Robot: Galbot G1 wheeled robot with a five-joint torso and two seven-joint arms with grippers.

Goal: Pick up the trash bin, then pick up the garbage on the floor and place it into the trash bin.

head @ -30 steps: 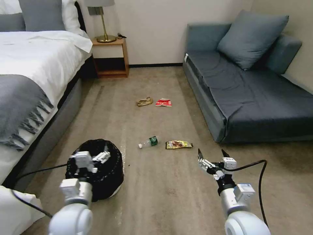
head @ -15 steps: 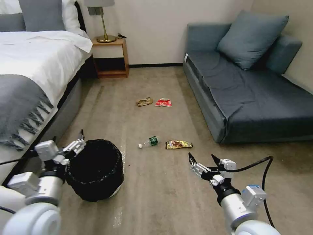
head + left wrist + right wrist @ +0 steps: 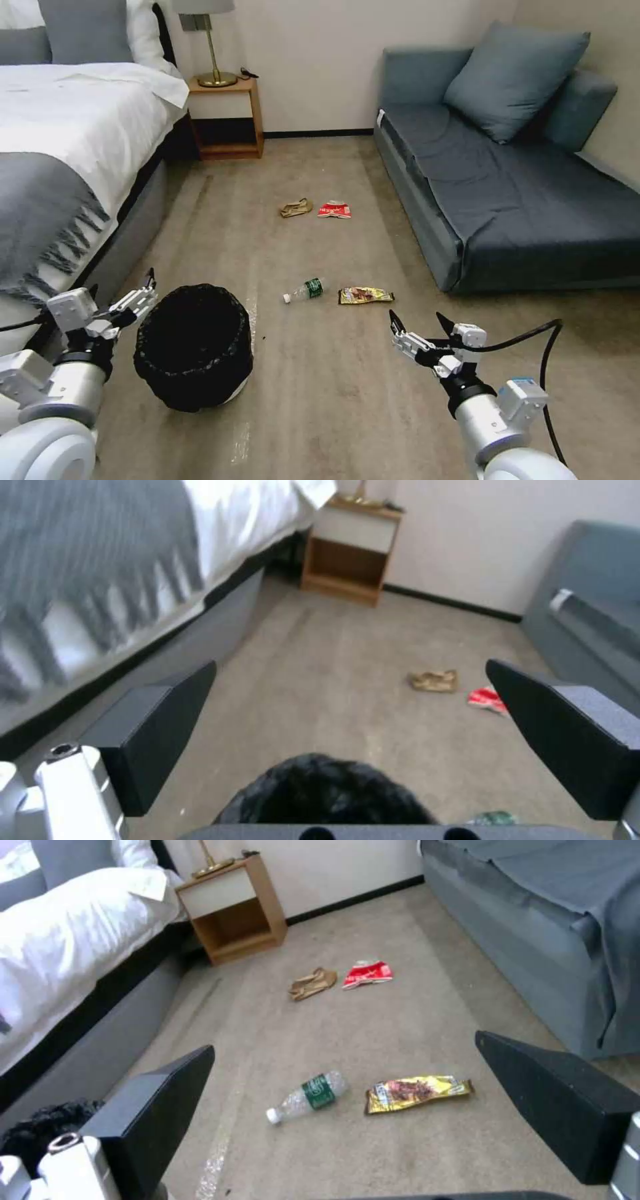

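Observation:
The trash bin (image 3: 193,347), low, round and lined with a black bag, stands on the floor at lower left; its rim also shows as trash bin (image 3: 327,795). My left gripper (image 3: 123,285) hovers open just left of it, between the bin and the bed, holding nothing. My right gripper (image 3: 417,317) is open and empty at lower right, short of the garbage. Near it lie a clear bottle (image 3: 305,289) with a green label and a yellow-brown wrapper (image 3: 365,295). Farther off lie a tan paper wad (image 3: 295,208) and a red-white packet (image 3: 335,209).
A bed (image 3: 60,167) with a grey throw runs along the left. A wooden nightstand (image 3: 225,117) with a lamp stands at the back wall. A blue-grey sofa (image 3: 507,193) fills the right. Open carpet lies between them.
My left gripper has swung from above the bin's mouth out to its left side, near the bed. The right gripper shifted slightly left and back. Bin and garbage have not moved.

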